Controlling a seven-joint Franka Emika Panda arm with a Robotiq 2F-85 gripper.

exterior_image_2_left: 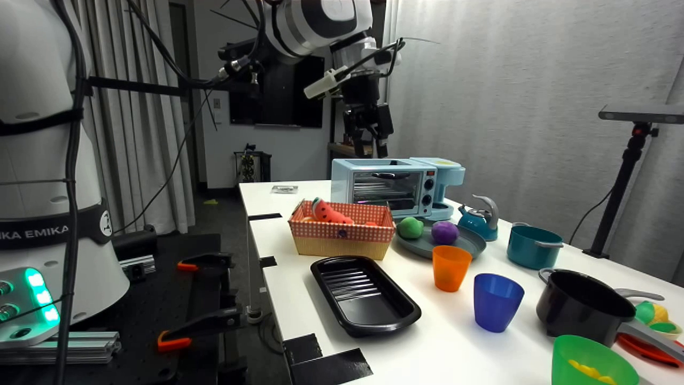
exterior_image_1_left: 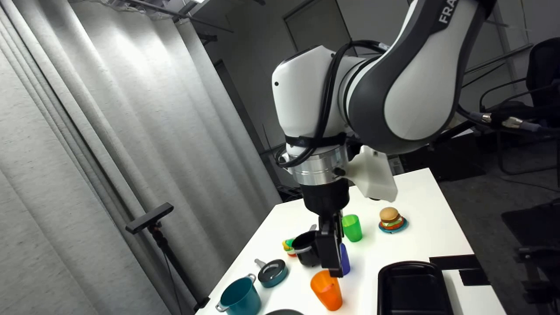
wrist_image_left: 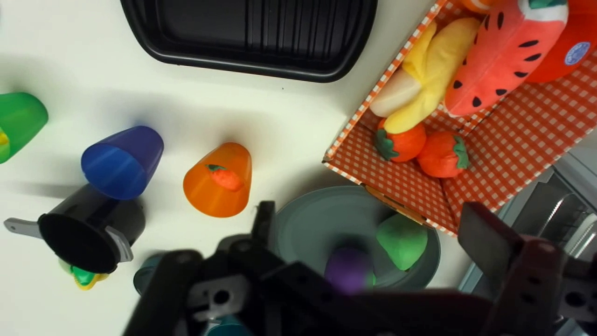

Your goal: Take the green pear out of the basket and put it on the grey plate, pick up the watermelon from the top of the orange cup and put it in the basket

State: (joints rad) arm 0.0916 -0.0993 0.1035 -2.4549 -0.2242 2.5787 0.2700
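Note:
The basket (exterior_image_2_left: 342, 243) has red-checked cloth; it also shows in the wrist view (wrist_image_left: 550, 112). The watermelon slice (exterior_image_2_left: 330, 214) lies inside it with a banana and tomatoes, seen in the wrist view (wrist_image_left: 508, 56). The green pear (wrist_image_left: 403, 240) lies on the grey plate (wrist_image_left: 308, 219) beside a purple item (wrist_image_left: 347, 268); the pear also shows in an exterior view (exterior_image_2_left: 410, 228). The orange cup (exterior_image_2_left: 451, 267) stands near the plate, with a small red item inside in the wrist view (wrist_image_left: 219, 196). My gripper (wrist_image_left: 370, 212) is open and empty, raised above the table (exterior_image_2_left: 371, 151).
A black baking tray (exterior_image_2_left: 368, 294) lies in front of the basket. A blue cup (exterior_image_2_left: 497, 302), green cup (exterior_image_2_left: 590, 361), black pot (exterior_image_2_left: 585, 307) and teal pot (exterior_image_2_left: 534, 248) stand along the table. A light-blue toaster oven (exterior_image_2_left: 387, 187) and kettle (exterior_image_2_left: 480, 220) stand behind the plate.

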